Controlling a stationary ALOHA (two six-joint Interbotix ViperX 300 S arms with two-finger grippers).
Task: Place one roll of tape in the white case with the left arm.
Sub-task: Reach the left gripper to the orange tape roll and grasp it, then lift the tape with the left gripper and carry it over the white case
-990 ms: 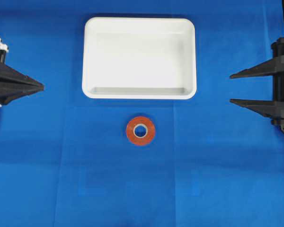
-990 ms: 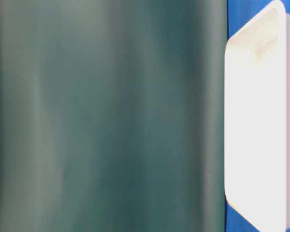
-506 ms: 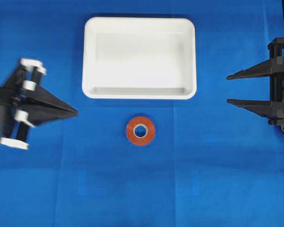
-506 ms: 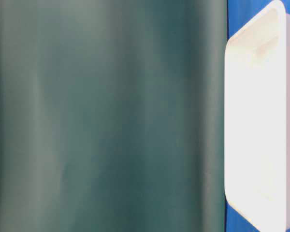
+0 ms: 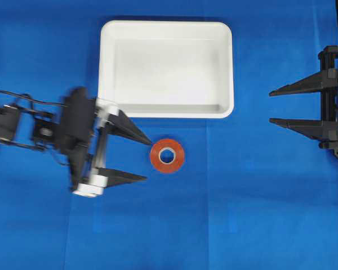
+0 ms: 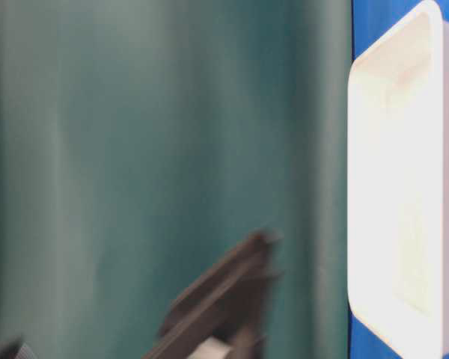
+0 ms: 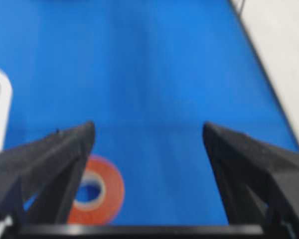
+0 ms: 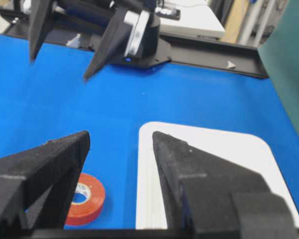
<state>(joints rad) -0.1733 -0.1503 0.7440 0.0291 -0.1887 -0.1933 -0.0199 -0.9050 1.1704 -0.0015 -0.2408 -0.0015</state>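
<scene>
Showing illegible print, roll of tape (image 8: pixel 82 198) lies flat.

left pincer (image 5: pixel 147 160) spread wide, right pincer (image 5: pixel 273 106) parted, both empty

I see the orange-red roll of tape (image 5: pixel 167 156) lying flat on the blue table just below the empty white case (image 5: pixel 166 68), with my left arm (image 5: pixel 56 130) beside it, its pincer (image 5: pixel 147 160) spread wide and pointing at the roll without touching it.
</scene>
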